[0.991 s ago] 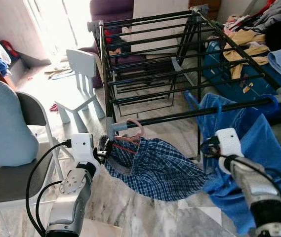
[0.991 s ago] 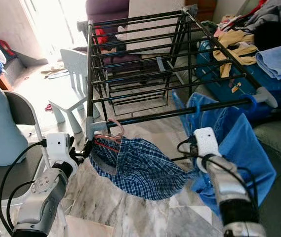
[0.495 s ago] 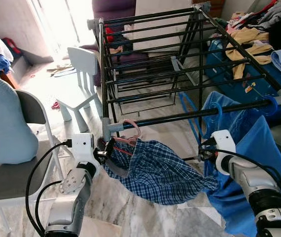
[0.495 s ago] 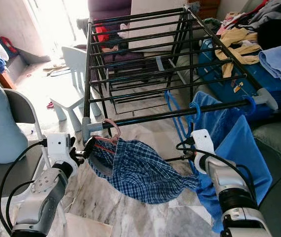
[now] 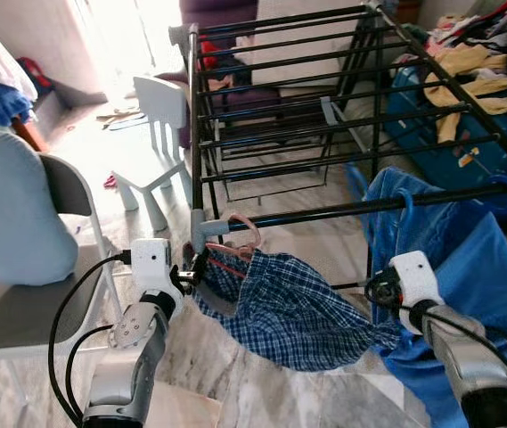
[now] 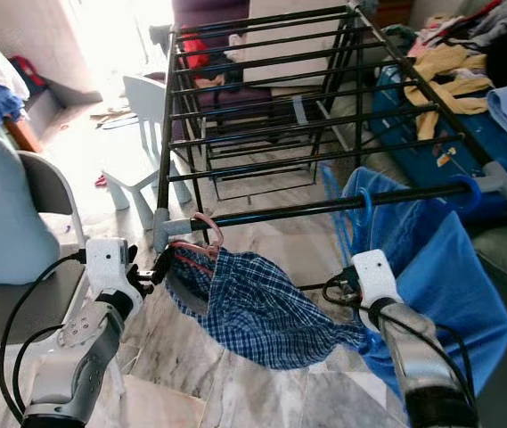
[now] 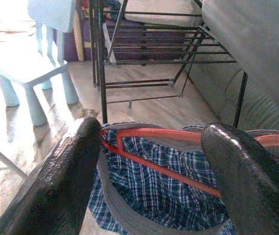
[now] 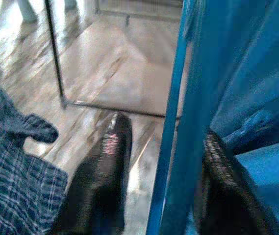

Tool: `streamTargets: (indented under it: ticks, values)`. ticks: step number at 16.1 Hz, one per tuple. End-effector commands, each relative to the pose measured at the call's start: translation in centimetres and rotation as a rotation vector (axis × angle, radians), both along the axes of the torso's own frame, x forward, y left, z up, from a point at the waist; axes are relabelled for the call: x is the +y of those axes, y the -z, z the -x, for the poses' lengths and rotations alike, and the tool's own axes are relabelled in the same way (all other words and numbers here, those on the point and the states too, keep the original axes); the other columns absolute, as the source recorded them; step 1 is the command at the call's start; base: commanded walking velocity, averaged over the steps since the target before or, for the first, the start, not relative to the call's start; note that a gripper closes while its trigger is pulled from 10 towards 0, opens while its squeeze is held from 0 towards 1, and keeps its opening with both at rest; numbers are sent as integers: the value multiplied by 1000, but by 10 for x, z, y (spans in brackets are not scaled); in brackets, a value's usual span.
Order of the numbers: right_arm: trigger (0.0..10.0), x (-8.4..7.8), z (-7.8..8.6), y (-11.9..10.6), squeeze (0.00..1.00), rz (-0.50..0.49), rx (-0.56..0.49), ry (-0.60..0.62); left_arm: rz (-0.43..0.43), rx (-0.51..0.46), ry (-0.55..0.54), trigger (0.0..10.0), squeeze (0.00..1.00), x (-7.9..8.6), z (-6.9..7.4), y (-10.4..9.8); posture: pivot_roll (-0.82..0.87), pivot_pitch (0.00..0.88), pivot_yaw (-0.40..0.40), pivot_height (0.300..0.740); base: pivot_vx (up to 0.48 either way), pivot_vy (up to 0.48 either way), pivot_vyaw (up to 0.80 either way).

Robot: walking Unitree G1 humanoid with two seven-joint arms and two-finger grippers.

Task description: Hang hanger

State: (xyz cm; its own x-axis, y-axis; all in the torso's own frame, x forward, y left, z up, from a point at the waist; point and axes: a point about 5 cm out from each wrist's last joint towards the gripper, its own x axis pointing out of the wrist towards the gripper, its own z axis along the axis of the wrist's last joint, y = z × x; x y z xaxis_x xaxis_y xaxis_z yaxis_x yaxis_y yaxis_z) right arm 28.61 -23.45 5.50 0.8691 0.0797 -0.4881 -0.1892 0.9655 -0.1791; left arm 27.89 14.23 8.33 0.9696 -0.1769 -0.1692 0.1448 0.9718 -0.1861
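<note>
A red hanger (image 7: 164, 166) carries a blue plaid shirt (image 5: 289, 308). Its pink hook (image 5: 242, 234) sits at the left end of the front bar (image 5: 324, 212) of the black drying rack. My left gripper (image 5: 189, 267) is at the hanger's left shoulder. Its fingers (image 7: 75, 161) stand apart with the red bar running between them. My right gripper (image 5: 374, 290) is open, low at the shirt's right end. A blue strip of the blue garment (image 5: 467, 267) that hangs from the same bar passes between its fingers (image 8: 105, 171).
A grey chair (image 5: 21, 303) with a pale blue cushion stands close on my left. A small white child's chair (image 5: 159, 134) is left of the rack. A blue case (image 5: 440, 143) piled with clothes lies behind the rack on the right. The floor is marble.
The camera has shifted a little. My right gripper sits slightly lower by the shirt's right end. The left gripper stays at the hanger's shoulder.
</note>
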Motion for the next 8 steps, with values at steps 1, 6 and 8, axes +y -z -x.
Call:
streamTargets:
  ticks: [1, 6, 8]
  values:
    - [10000, -1, 2, -9, 1000, 14, -74, 39, -16, -27, -5, 10000, 0, 0, -2, -6, -166, 0, 108, 740, 0, 0, 0]
    - [10000, 1, 23, -19, 1000, 64, -181, 117, -76, -26, -100, 10000, 0, 24, 11, -4, -161, 0, 99, 740, 0, 0, 0]
    - [10000, 0, 28, -24, 1000, 76, -223, 152, -74, -23, -106, 10000, 0, 27, 18, -2, -153, 0, 92, 740, 0, 0, 0]
